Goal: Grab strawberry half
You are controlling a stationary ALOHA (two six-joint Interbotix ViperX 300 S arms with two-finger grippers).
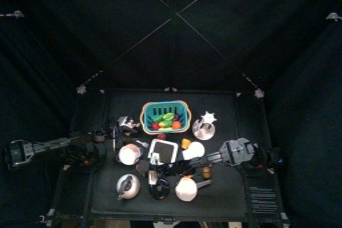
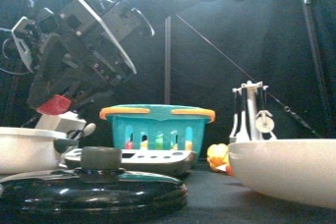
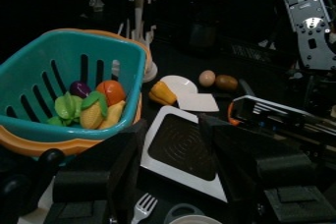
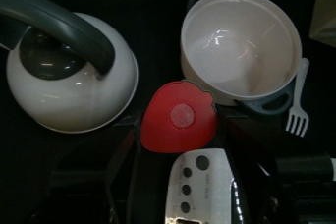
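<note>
Right wrist view: the right tool grips a red strawberry half, its jaws pinched on the piece's lower edge so the flat cut face turns toward the camera. Below it lie a white kettle with a grey handle, a white bowl and a white fork, so the fruit appears lifted clear of the counter rather than resting on it.

In the front view, a small red piece shows at the tip of a raised arm, above a white dish (probably the same fruit, though the angle leaves some doubt). A teal basket stands behind, near a black lid.

The left tool hangs low over the counter, near a black-and-white scale and beside the basket, which holds toy produce; its jaws are open. That arm seems parked out of the way.

From above, only the right arm reaches over the crowded middle of the counter. The grab looks essentially done; the hold on one edge may be the weak point.
</note>
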